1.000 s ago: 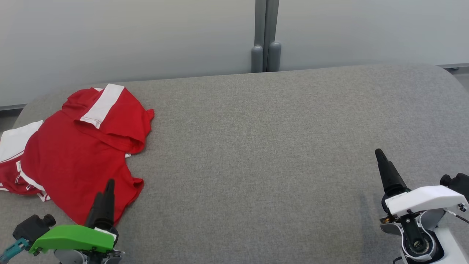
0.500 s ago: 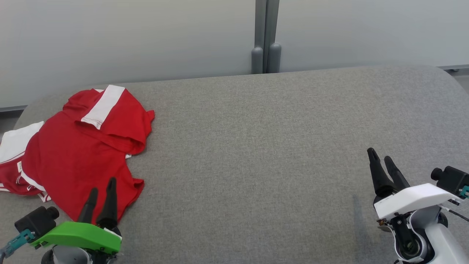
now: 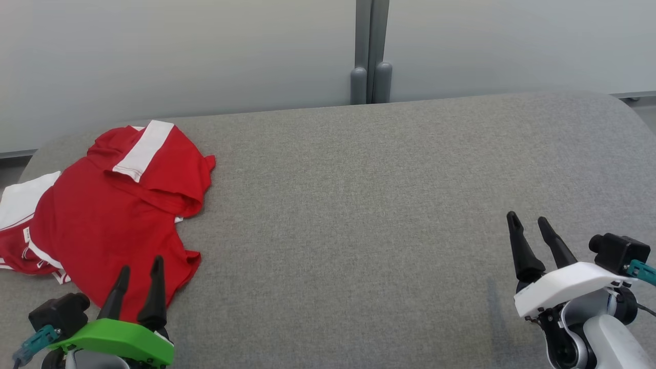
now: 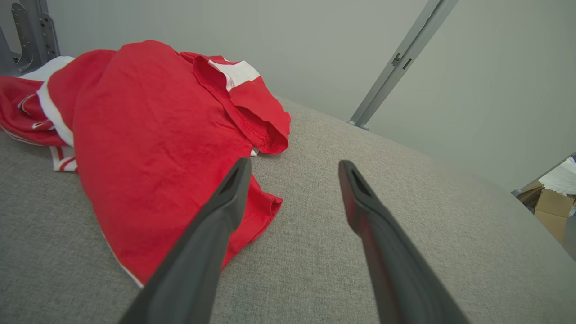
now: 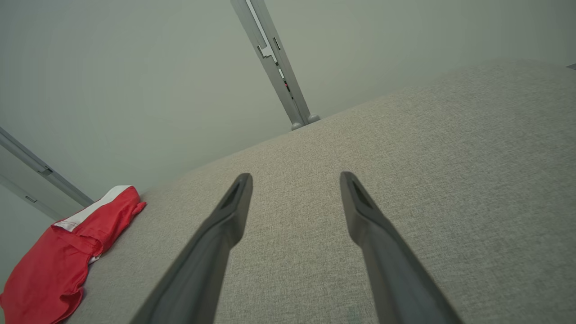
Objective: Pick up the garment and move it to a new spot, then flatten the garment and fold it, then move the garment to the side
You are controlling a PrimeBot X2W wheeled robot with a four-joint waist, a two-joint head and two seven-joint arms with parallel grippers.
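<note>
Here, my left pincer (image 3: 141, 263) stands wide apart at the near left corner of the grey fabric-covered table (image 3: 359, 205). Its two dark fingers point at the near hem of the red shirt (image 3: 113, 215). The shirt lies crumpled at the table's left end, well apart from my right pincer (image 3: 526, 217), which hangs spread and empty over bare fabric at the near right. A white band (image 3: 144, 148) crosses the folded-over upper part of the shirt. A white panel (image 3: 23, 197) shows at the shirt's far left edge, beside the table's rounded corner.

In the left wrist view one finger overlaps the red hem while the other lies over bare grey fabric just beside it. Whether that fingertip touches the cloth I cannot tell from this angle. In the right wrist view the shirt is a small red heap at the lower left, with a broad stretch of table between it and my fingers.

Behind the table rise pale wall panels (image 3: 179, 51) joined by a grey post (image 3: 370, 51). A cardboard box (image 4: 551, 209) shows past the table's edge in the left wrist view.
</note>
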